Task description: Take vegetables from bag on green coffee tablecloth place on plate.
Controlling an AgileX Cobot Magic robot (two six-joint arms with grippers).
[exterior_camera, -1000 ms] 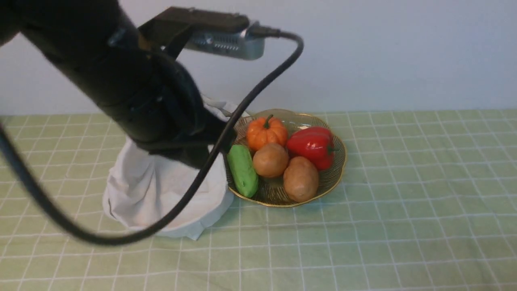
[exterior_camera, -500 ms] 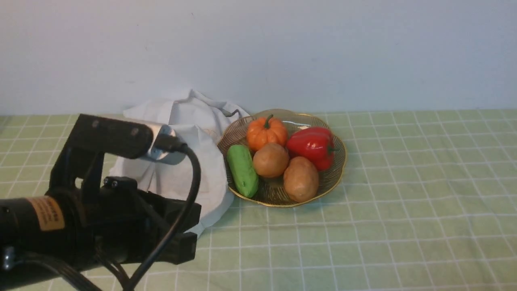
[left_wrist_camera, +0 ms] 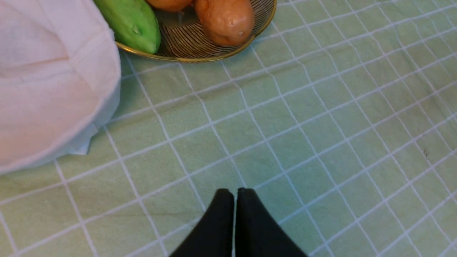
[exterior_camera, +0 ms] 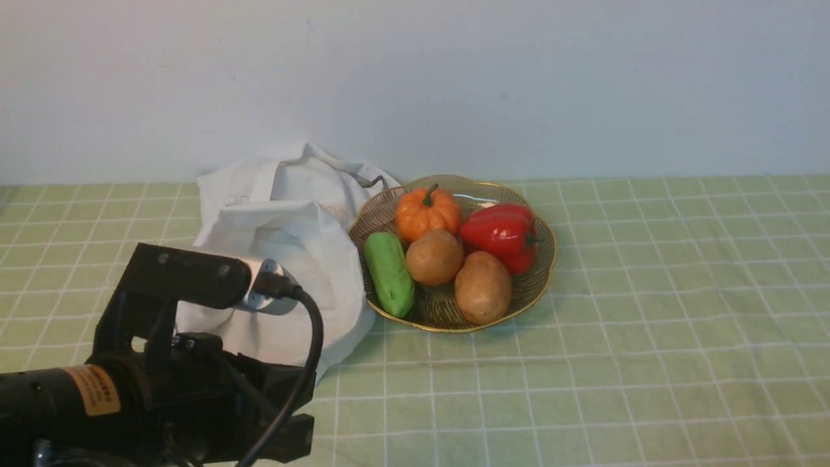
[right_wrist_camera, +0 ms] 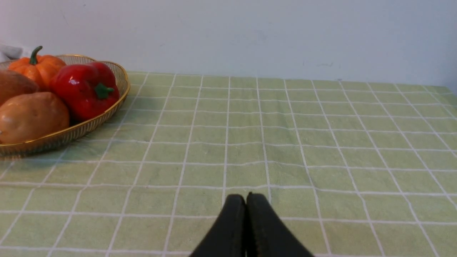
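A: Where do the potatoes (exterior_camera: 483, 287) sit?
B: Both lie in the plate (exterior_camera: 447, 310), toward its near side and touching each other. The farther one is just beside the small pumpkin (exterior_camera: 428, 213), the nearer one beside the red pepper (exterior_camera: 502, 233). The green cucumber-like vegetable (exterior_camera: 389, 272) lines the bag-side rim. Packed like that inside a raised rim, nothing should roll.
A: And the bag (exterior_camera: 285, 214)?
B: It's slumped on the green coffee tablecloth (exterior_camera: 616, 337), its cloth touching the plate's rim, which makes for a short carry. I cannot see inside it.
A: The jaws?
B: The left jaws are pressed together on nothing, low over the counter near the bag. The right jaws are likewise clenched and empty, well apart from the plate. I judge the unloading done or nearly so.
A: How do the potatoes look?
B: Oval, tan-brown and matt, with slightly rough, lightly specked skin
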